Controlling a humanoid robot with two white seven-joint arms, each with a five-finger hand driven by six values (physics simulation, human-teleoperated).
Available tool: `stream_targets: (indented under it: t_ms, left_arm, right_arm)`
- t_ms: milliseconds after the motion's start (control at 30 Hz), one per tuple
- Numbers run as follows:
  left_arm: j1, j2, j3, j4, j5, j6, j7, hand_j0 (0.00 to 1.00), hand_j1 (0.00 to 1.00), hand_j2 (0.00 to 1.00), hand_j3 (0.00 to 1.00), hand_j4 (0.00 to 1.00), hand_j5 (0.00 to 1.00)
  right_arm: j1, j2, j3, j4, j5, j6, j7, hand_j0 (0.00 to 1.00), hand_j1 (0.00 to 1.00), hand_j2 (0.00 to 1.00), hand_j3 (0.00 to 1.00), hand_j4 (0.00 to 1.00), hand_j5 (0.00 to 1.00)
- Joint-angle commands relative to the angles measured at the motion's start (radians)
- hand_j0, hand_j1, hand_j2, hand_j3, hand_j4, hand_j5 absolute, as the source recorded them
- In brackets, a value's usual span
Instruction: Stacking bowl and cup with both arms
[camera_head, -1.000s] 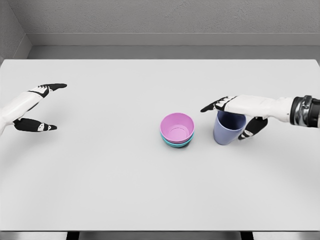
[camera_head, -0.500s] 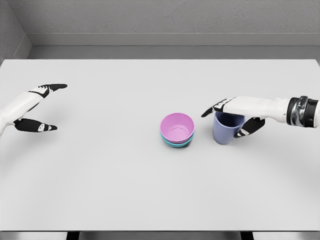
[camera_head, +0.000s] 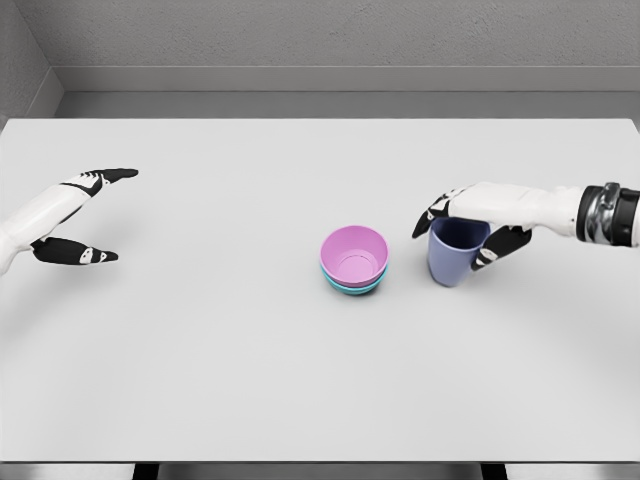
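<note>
A pink bowl (camera_head: 354, 255) sits nested in a teal bowl (camera_head: 352, 289) near the middle of the white table (camera_head: 200, 350). Just right of them a blue-violet cup (camera_head: 456, 254) stands upright. My right hand (camera_head: 466, 228) comes in from the right edge and closes around the cup's rim, fingers curled over the far side and thumb on the near right side. My left hand (camera_head: 75, 215) hovers at the far left of the table, fingers spread and holding nothing.
A grey wall (camera_head: 320, 40) runs behind the table's far edge. The table's front edge lies along the bottom of the view.
My right hand's fingers have curled in tighter around the cup's rim. The cup seems to have risen slightly. The left hand and the bowls have barely moved.
</note>
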Motion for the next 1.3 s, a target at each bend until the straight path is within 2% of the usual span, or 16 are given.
stream_targets:
  t_ms: [0,500,867,1267]
  left_arm:
    - [0.0,0.001,0.0,-0.001,0.008,0.002,0.0,1.0,1.0,1.0,1.0,1.0,1.0]
    - [0.0,0.001,0.0,-0.001,0.008,0.002,0.0,1.0,1.0,1.0,1.0,1.0,1.0]
    - [0.0,0.001,0.0,-0.001,0.008,0.002,-0.005,1.0,1.0,1.0,1.0,1.0,1.0]
    - [0.0,0.001,0.0,-0.001,0.008,0.002,-0.003,1.0,1.0,1.0,1.0,1.0,1.0]
  right_arm:
    - [0.0,-0.001,-0.001,-0.005,-0.004,0.0,0.0,0.69,0.69,0.69,0.69,0.69,0.69]
    - [-0.037,-0.009,-0.001,-0.023,-0.011,-0.011,0.0,0.69,0.69,0.69,0.69,0.69,0.69]
    - [-0.06,-0.027,-0.007,-0.064,-0.015,-0.011,0.0,0.7,0.7,0.7,0.7,0.7,0.7]
    - [-0.121,-0.027,-0.008,-0.086,-0.018,-0.012,0.0,0.7,0.7,0.7,0.7,0.7,0.7]
